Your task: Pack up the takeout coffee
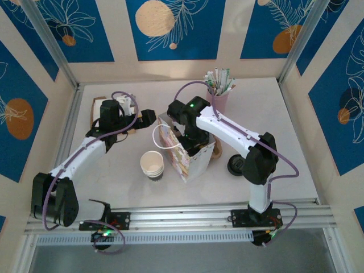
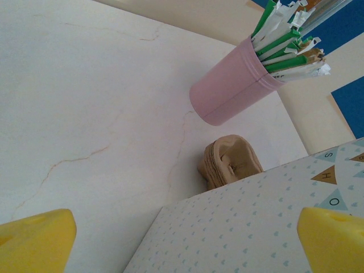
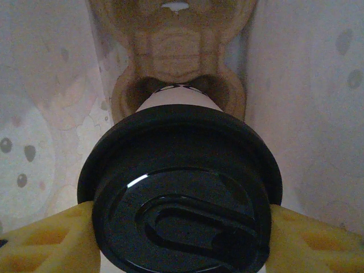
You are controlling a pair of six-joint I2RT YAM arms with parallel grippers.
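The takeout coffee (image 3: 182,193), a pale cup under a round black sip lid, sits between the yellow fingers (image 3: 45,242) of my right gripper (image 3: 182,242), which is shut on its sides just below the lid. It hangs inside the patterned paper bag (image 1: 190,162), above a brown pulp cup carrier (image 3: 176,51) at the bag's bottom. From above, my right gripper (image 1: 190,139) reaches down into the bag's open top. My left gripper (image 1: 149,117) stands wide open beside the bag's left wall (image 2: 256,222), holding nothing.
A stack of lidless paper cups (image 1: 152,165) stands left of the bag. A loose black lid (image 1: 235,165) lies to its right. A pink holder of straws (image 1: 219,94) stands at the back. A stack of pulp carriers (image 2: 227,162) lies right of the bag.
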